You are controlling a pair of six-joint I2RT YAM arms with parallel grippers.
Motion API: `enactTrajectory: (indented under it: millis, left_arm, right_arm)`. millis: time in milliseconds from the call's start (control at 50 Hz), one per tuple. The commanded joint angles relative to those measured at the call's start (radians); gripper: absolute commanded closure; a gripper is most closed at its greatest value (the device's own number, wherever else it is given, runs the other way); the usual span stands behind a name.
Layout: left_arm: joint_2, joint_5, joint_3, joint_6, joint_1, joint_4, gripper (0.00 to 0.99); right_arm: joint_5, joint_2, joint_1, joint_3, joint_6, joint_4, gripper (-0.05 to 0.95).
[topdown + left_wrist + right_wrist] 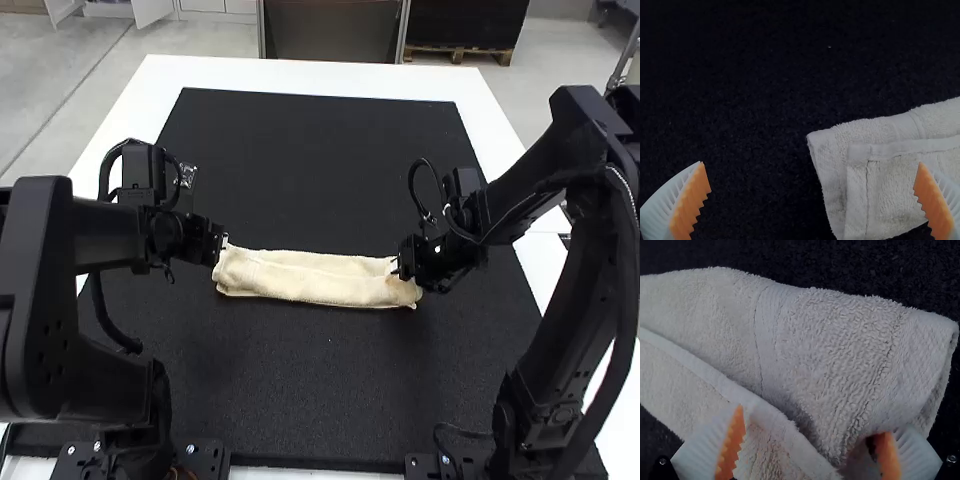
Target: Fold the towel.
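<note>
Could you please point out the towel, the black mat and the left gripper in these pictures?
Towel (pixel 320 288): high view, on the middle of the folded strip.
Black mat (pixel 310 150): high view, on a bare part beyond the towel.
Left gripper (pixel 811 163): left wrist view, midway between its parted fingertips.

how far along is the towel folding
Done: the towel lies in a long, narrow strip, a hemmed edge laid over another layer. In hand: nothing looks clamped; the left gripper has open jaws at one end, the right gripper open jaws at the other. Remaining: probably a fold across the strip's length, since it lies stretched out.
</note>
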Motion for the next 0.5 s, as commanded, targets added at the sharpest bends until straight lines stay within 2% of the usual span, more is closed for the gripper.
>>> enactTrajectory:
  millis: [0,20,220,400,480]
  left_arm:
    - [-0.017,0.015,-0.001,-0.006,0.001,0.006,0.041]
    - [-0.017,0.017,-0.001,-0.006,0.000,0.008,0.041]
    - [-0.019,0.017,-0.001,-0.008,0.001,0.008,0.043]
    - [-0.017,0.017,0.000,-0.012,0.001,0.008,0.043]
    - [-0.019,0.017,0.002,-0.012,0.000,0.008,0.043]
  right_arm:
    - [-0.007,-0.009,-0.029,0.045,0.010,-0.010,0.30]
    - [-0.006,-0.012,-0.035,0.048,0.010,-0.013,0.27]
    - [-0.003,-0.034,-0.068,0.060,0.009,-0.016,0.23]
    - [0.008,-0.030,-0.065,0.049,0.003,-0.016,0.13]
    - [0.022,-0.029,-0.065,0.048,0.001,-0.012,0.13]
